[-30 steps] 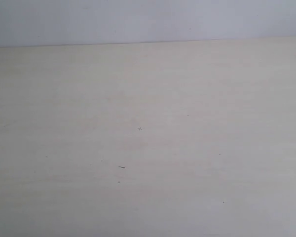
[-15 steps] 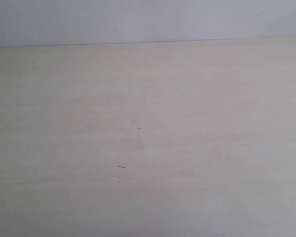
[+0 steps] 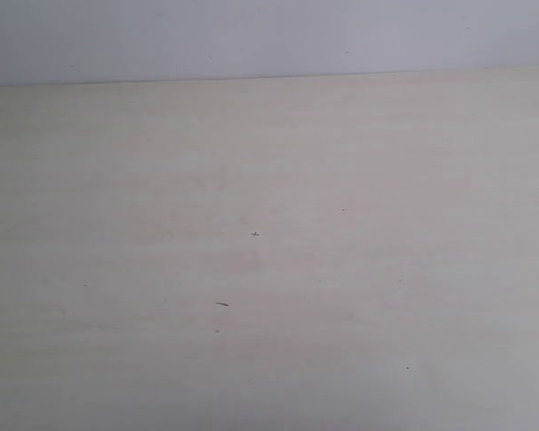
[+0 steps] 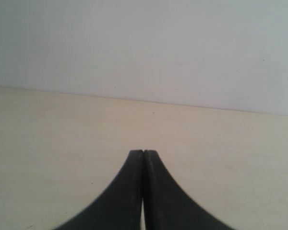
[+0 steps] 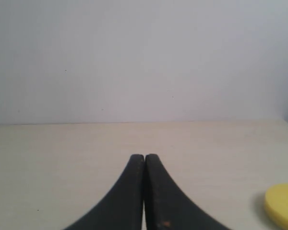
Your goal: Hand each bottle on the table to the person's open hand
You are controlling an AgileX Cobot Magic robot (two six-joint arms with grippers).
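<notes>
L tool [image 4: 143, 152] is sitting fully closed, its two black fingers [image 4: 127, 196] pressing together tip to tip and gripping nothing. The L arm is holding it low over the counter [image 4: 48, 134], aiming it approx level at the pale wall [image 4: 134, 43] beyond the far edge.

R tool [image 5: 144, 155] is posing the same way: fingers [image 5: 161, 201] shut flat against each other w/ nothing between, pointing across the counter [image 5: 48, 158] at the wall. A yellow round thing [image 5: 282, 205] is lying on the counter beside the R tool, apart from it and partly cut off by the frame edge.

In the ext. view the beige counter [image 3: 386, 269] is filling most of the frame, w/ the wall strip [image 3: 251, 36] at 12 o'clock. A tiny speck [image 3: 255, 234] is sitting near centre and a short dark dash [image 3: 222, 304] at approx 7 o'clock from it.

Bottles: can't tell where they're sitting from these views.
</notes>
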